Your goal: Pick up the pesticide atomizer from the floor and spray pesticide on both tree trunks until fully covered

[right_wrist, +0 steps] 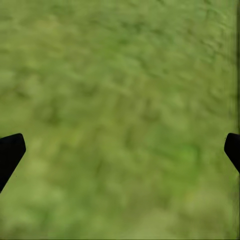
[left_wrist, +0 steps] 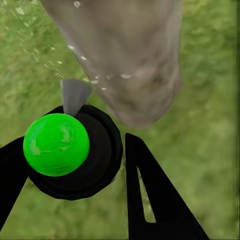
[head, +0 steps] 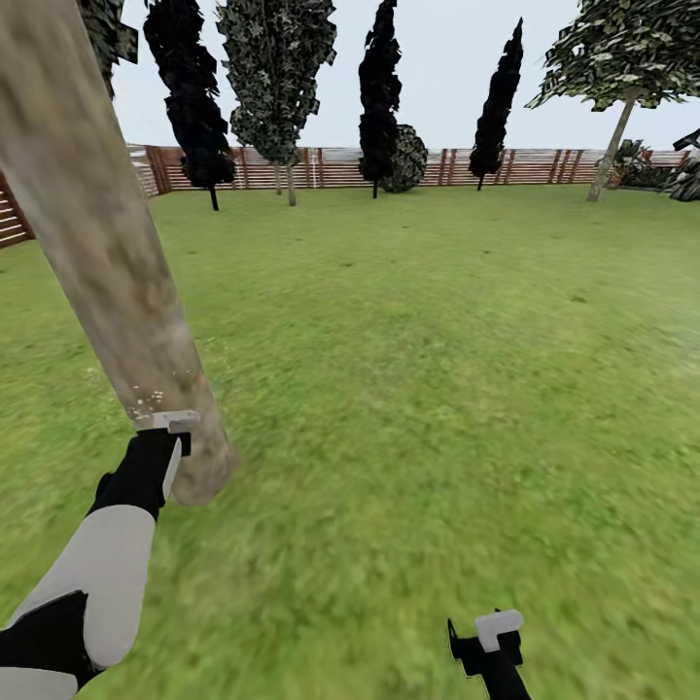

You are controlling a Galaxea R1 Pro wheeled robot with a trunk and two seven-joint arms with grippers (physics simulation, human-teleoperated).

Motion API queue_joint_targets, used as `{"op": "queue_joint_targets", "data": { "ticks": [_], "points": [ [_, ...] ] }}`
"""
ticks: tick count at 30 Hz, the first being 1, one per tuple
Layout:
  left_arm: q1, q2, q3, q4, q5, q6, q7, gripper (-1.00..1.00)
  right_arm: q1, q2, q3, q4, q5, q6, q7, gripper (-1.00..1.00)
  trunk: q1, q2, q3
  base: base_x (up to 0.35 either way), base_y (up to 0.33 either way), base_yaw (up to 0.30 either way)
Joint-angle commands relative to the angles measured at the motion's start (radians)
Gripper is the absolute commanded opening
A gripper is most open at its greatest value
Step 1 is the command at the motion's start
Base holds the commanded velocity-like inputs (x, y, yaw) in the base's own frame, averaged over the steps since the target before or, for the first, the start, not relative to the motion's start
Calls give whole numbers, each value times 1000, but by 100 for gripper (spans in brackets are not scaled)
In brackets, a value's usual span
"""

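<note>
The left arm (head: 102,574) is a white rounded shell between black joints, ending in black wedge-shaped fingers (left_wrist: 155,200).

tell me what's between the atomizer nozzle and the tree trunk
Nothing solid: in the left wrist view the grey nozzle points at the tree trunk across a short gap with grass behind and white pesticide specks by the bark.
</note>
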Motion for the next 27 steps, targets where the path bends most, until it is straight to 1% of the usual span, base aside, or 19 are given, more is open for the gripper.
{"op": "queue_joint_targets", "data": {
  "ticks": [1,4,7,8,13,15,18,20,21,24,26,27],
  "points": [
    [-1,2,2,-1,0,4,1,-100,-1,0,8,1,6,0,-10,100,0,0,-1,185,-235,0],
    [0,12,6,0,0,4,1,-100,-1,0,7,1,5,0,-10,100,0,0,-1,185,-234,0],
    [26,43,9,1,0,2,1,-100,-1,0,7,1,5,0,-10,100,0,0,-1,185,-234,43],
    [29,46,8,1,1,1,1,-100,-1,0,7,1,5,0,-10,100,0,0,-1,185,-234,199],
    [36,29,8,7,9,0,1,-100,-1,1,7,1,5,0,-10,100,0,0,-1,170,-234,266],
    [36,29,9,10,8,-1,1,-100,-1,1,8,1,5,0,-10,100,0,0,-1,157,-236,277],
    [39,45,20,11,4,-2,1,-100,-1,1,8,1,5,0,-10,100,0,0,-1,133,-246,278],
    [49,67,29,11,4,-2,1,-100,-1,1,8,1,5,0,-10,100,0,0,-1,124,-251,278],
    [50,70,30,11,6,-3,0,-100,-1,1,8,1,5,0,-10,100,0,0,-1,154,-248,271],
    [51,54,28,12,8,-3,1,-100,-1,1,8,1,5,0,-10,100,0,0,-1,184,-236,150],
    [51,29,25,13,9,-3,1,-100,-1,1,8,1,5,0,-10,100,0,0,-1,201,-229,16],
    [51,24,25,13,9,-3,1,-100,-1,1,8,1,5,0,-10,100,0,0,-1,203,-228,5]
  ]
}}
